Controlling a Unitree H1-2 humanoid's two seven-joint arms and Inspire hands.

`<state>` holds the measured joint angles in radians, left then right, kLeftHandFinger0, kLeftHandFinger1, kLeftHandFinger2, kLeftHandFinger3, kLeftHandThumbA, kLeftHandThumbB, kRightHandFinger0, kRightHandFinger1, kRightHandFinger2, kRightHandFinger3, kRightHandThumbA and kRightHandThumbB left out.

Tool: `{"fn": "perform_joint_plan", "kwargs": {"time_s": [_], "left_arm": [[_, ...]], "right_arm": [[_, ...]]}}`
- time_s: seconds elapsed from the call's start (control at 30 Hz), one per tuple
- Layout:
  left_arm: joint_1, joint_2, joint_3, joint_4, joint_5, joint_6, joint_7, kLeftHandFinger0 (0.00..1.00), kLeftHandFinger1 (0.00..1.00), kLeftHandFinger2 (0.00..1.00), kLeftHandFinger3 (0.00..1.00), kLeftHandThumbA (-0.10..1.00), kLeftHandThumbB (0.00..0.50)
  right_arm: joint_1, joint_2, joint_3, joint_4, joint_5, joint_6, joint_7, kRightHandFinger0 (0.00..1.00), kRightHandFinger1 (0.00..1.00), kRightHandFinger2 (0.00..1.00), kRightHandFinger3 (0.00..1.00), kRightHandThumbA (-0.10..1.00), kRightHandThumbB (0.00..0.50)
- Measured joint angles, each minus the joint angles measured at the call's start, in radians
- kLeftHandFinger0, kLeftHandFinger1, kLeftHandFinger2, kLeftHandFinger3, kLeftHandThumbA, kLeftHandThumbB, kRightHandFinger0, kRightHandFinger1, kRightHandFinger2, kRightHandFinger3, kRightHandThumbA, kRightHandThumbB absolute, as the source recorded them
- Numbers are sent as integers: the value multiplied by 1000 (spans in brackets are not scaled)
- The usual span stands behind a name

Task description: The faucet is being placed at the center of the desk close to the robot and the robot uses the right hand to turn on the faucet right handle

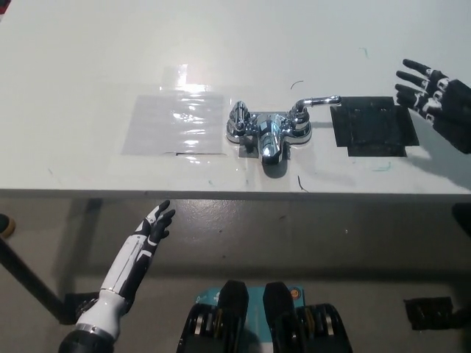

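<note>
Nearest, below the front edge of the counter [88, 59], the white left robot hand [156, 223] rests at the lower left with its fingers spread, holding nothing. On the counter, close to its front edge and about mid-width, stands the chrome faucet [268, 131], a clear sheet [173, 123] just to its left and a black patch [372, 126] to its right, the right handle [316, 102] pointing toward that patch. At the picture's right edge the black right robot hand [434, 95] hovers beside the patch, fingers spread and empty, well apart from the handle.
</note>
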<state>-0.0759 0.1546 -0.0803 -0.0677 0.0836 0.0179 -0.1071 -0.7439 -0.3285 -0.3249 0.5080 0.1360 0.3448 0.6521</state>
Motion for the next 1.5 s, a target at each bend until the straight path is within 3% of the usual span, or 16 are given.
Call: {"fn": "perform_joint_plan", "kwargs": {"time_s": [0.1, 0.23, 0.43, 0.5, 0.7, 0.77, 0.83, 0.93, 1.17, 1.3, 1.5], "left_arm": [[-1, 0, 0, 2, 0, 0, 0, 1000, 1000, 1000, 1000, 1000, 90], [-2, 0, 1, 4, 0, 1, 0, 1000, 1000, 1000, 1000, 1000, 123], [-3, 0, 1, 6, 0, 5, 0, 1000, 1000, 1000, 1000, 1000, 99], [-3, 0, 1, 6, 0, 6, 0, 1000, 1000, 1000, 1000, 1000, 103], [-4, 0, 1, 7, -1, 9, 0, 1000, 1000, 1000, 1000, 1000, 104], [-4, 0, 2, 7, -1, 10, 0, 1000, 1000, 1000, 1000, 1000, 105], [-5, 0, 3, 7, -2, 11, 0, 1000, 1000, 1000, 1000, 1000, 100], [-7, 0, 5, 7, -3, 11, 0, 1000, 1000, 1000, 1000, 1000, 101], [-27, 0, 19, 7, -15, 9, 0, 1000, 1000, 1000, 1000, 1000, 107], [-26, 0, 23, 4, -22, 8, 0, 1000, 1000, 1000, 1000, 1000, 109], [-25, 0, 23, -3, -30, 6, 0, 1000, 1000, 1000, 1000, 1000, 101]], "right_arm": [[30, 9, -8, -69, 17, 4, -14, 1000, 1000, 1000, 1000, 1000, 434], [73, 21, -20, -181, 49, 6, -36, 1000, 1000, 1000, 1000, 1000, 439], [126, 41, -32, -352, 93, 16, -74, 1000, 1000, 1000, 1000, 1000, 426], [140, 49, -34, -411, 105, 18, -85, 1000, 1000, 1000, 1000, 1000, 451], [198, 90, -34, -585, 131, 18, -108, 1000, 1000, 1000, 1000, 1000, 460], [233, 113, -33, -657, 139, 17, -113, 1000, 1000, 1000, 1000, 1000, 446], [274, 142, -31, -735, 149, 16, -119, 1000, 1000, 1000, 1000, 1000, 386], [328, 178, -26, -830, 160, 8, -125, 1000, 1000, 1000, 1000, 1000, 352], [487, 290, 9, -1027, 179, -94, -142, 1000, 1000, 1000, 1000, 1000, 328], [557, 318, 40, -1010, 176, -161, -149, 1000, 1000, 1000, 1000, 1000, 382], [620, 321, 96, -899, 155, -232, -171, 1000, 1000, 1000, 1000, 1000, 309]]}}
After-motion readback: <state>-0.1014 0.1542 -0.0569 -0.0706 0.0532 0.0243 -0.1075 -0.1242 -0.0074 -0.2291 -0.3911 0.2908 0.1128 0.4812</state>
